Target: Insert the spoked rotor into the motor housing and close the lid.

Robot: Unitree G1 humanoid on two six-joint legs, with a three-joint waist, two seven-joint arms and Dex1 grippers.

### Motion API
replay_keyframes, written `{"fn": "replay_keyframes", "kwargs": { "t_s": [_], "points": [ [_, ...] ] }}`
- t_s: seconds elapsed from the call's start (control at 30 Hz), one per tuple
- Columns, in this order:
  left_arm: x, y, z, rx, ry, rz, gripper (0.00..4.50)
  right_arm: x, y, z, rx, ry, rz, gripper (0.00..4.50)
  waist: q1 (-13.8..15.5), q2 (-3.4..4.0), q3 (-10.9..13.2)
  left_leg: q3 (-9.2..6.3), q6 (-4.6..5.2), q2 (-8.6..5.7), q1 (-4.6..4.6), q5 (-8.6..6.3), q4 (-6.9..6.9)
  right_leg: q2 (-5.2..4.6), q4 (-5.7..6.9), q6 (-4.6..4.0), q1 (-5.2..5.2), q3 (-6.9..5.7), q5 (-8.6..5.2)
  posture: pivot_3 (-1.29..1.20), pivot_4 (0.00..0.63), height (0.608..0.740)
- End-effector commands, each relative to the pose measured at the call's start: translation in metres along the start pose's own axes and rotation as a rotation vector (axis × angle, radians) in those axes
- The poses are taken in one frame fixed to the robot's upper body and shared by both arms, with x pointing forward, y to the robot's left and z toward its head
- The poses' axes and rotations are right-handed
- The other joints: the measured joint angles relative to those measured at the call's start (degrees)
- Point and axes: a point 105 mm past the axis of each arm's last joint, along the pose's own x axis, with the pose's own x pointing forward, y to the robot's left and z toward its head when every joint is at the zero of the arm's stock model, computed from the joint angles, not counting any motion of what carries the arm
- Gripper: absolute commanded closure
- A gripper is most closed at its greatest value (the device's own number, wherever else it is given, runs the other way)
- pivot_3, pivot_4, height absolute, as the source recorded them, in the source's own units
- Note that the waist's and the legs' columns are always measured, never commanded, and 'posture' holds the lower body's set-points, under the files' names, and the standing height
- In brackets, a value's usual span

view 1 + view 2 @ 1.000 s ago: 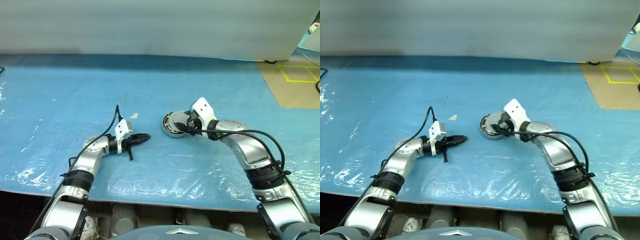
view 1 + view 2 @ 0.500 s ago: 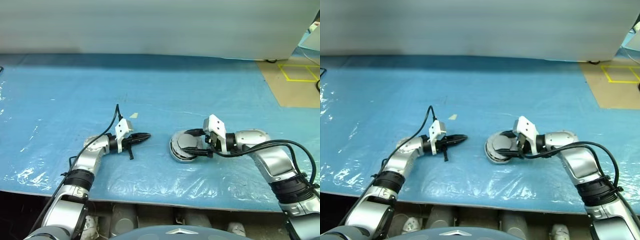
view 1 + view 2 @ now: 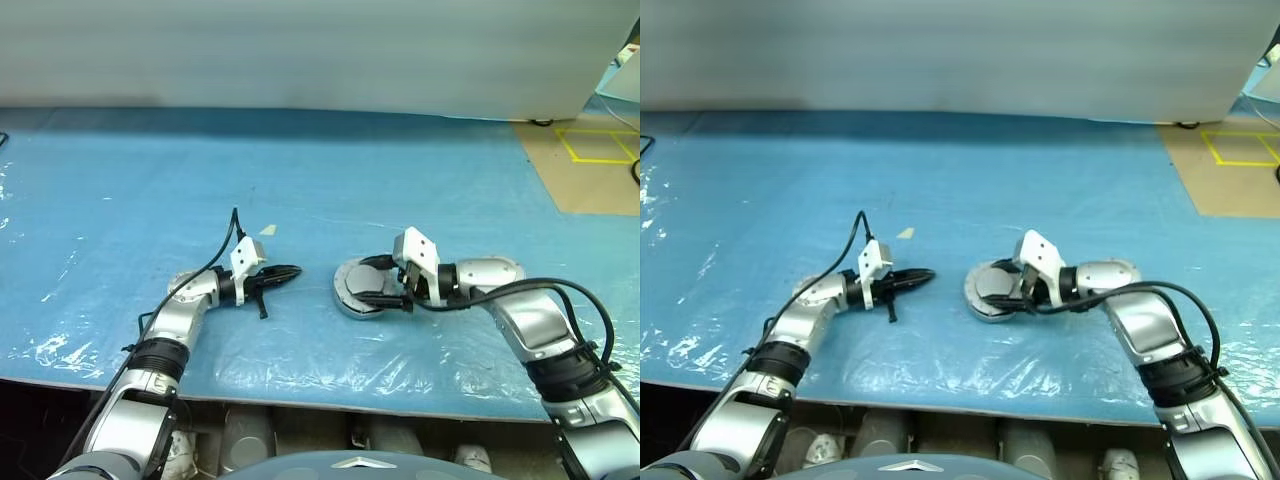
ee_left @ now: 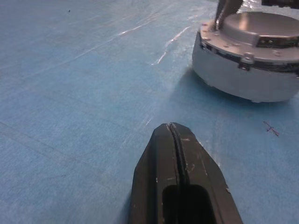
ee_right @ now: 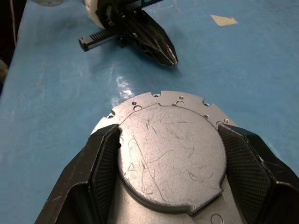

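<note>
Right wrist view: right tool (image 5: 170, 182) grips lid (image 5: 170, 154).

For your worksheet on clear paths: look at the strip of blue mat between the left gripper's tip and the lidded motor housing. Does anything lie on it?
Nothing visible does. The left gripper, shut, points at the motor housing across bare blue mat. The right gripper already clasps the lid on top of the housing.

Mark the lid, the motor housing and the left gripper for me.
lid (image 5: 170, 156): right wrist view, middle of its scratched top face.
motor housing (image 4: 233, 81): left wrist view, its side wall.
left gripper (image 3: 288, 271): left eye view, its closed fingertips.
</note>
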Motion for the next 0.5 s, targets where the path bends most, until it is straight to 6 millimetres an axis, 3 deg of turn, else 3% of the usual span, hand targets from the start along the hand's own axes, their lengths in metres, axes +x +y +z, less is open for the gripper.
{"fn": "replay_keyframes", "kwargs": {
  "t_s": [0.03,0.27,0.33,0.5],
  "points": [
    [0.001,0.000,0.003,0.012,-0.011,-0.003,4.50,0.000,0.012,0.003,-0.009,0.018,0.054,1.52,-0.1,0.00,0.0,0.00,0.00,0.00,0.00,0.00,0.01,0.00,0.00,0.00,0.00,0.01,0.00,0.00,0.150,0.740],
    [0.004,0.002,0.005,0.016,-0.017,-0.004,4.50,0.008,0.013,-0.010,0.034,0.024,0.001,1.52,-0.1,0.00,0.0,0.00,-0.20,0.00,0.06,-0.10,0.03,0.00,-0.01,0.00,0.05,0.02,-0.01,0.00,0.150,0.740],
    [0.003,0.001,0.004,0.015,-0.014,-0.005,4.50,0.010,0.012,-0.013,-0.025,0.023,-0.025,1.52,-0.2,-0.01,0.0,0.00,-0.20,0.00,0.06,-0.11,0.02,0.00,-0.01,0.00,0.06,0.03,0.00,0.00,0.150,0.740],
    [0.003,0.000,0.002,0.011,-0.010,-0.008,4.50,0.008,0.007,0.005,-0.129,-0.075,-0.048,1.52,-0.4,-0.01,0.0,0.01,-0.21,0.00,0.08,-0.12,0.02,0.01,0.01,0.00,0.06,0.07,0.00,0.00,0.150,0.740]
  ]
}}
